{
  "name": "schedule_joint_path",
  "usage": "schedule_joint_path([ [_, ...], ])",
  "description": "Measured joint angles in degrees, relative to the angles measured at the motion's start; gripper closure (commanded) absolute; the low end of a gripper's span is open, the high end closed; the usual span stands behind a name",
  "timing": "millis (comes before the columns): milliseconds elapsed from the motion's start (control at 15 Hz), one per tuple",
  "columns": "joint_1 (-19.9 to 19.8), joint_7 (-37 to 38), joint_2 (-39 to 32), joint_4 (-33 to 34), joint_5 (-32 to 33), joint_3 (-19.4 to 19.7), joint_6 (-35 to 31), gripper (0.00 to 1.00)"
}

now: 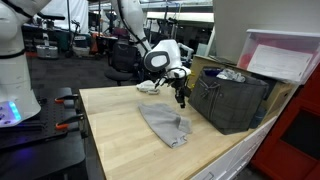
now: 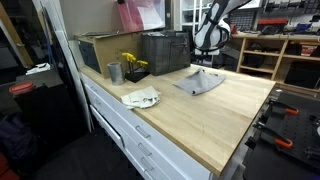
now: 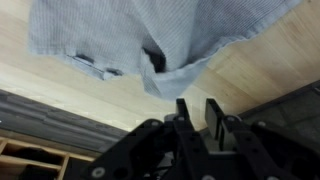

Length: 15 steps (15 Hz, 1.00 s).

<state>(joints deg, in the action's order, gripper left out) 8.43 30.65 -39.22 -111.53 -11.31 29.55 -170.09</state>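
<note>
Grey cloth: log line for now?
gripper: slightly open, empty | grey cloth: lying on wooden table, just ahead of jaws | dark crate: nearby

Arm reaches down from high, wrist bent, gripper pointing down at a slant and hanging low; wrist view: fingers parted by a narrow gap.

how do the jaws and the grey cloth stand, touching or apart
Apart: in the wrist view the jaws end right at the grey cloth edge, but they hang clear above it.
</note>
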Motion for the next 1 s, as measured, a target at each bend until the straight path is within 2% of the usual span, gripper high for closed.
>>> schedule_joint_path([
  [267,5.0,0.3,-0.6,-0.3,2.7,5.9,0.1,0.12],
  [400,5.9,0.5,-0.7,-0.9,2.7,7.1,0.4,0.01],
  [600,4.9,2.8,-0.9,-2.5,1.7,6.8,2.7,0.0],
  [800,0.3,4.0,-1.0,-3.3,-0.7,2.4,6.3,0.0],
  [1000,-4.0,4.7,-1.1,-3.3,-1.0,-1.0,7.1,0.0],
])
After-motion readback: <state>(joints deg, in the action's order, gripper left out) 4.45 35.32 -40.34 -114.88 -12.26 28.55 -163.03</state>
